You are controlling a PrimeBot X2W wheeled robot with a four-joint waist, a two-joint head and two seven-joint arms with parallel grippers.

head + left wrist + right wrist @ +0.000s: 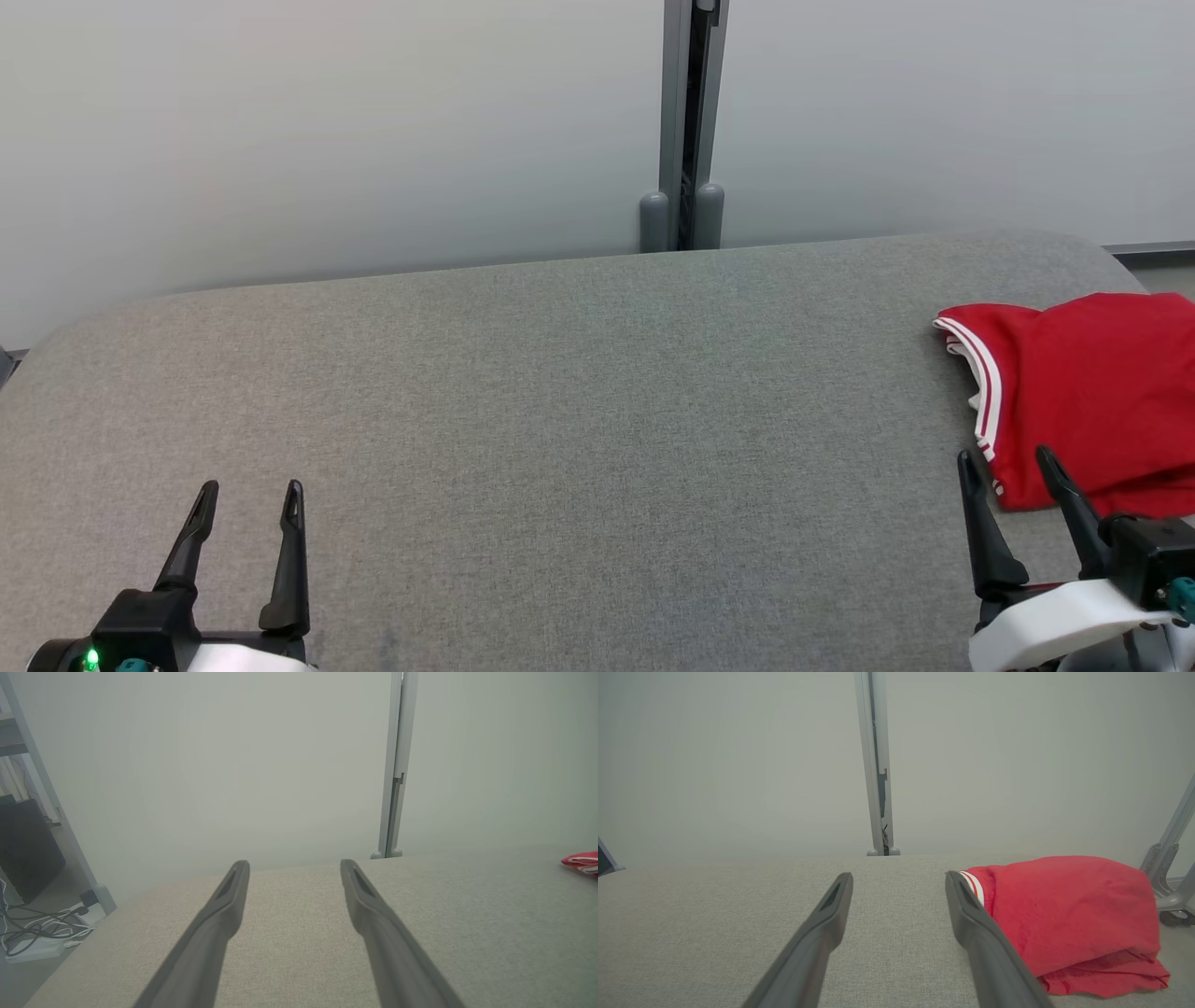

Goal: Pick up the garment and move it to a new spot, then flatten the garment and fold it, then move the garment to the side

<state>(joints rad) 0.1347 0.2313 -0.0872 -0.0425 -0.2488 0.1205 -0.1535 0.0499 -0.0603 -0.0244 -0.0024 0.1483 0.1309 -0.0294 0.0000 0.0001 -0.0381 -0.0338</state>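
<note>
- garment [1092,392]: red, folded over, on grey surface [560,392]
- right claw [1006,455]: fingers apart, empty, high above table, short of garment
- left claw [252,486]: fingers apart, empty, well apart from garment

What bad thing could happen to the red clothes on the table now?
1. The red garment lies bunched up near the right end of the grey table. A push that way might slide it off.
2. The right gripper is open, with both fingers high above the table, clear of the cloth. It might snag the white-striped hem when it reaches down.
</note>
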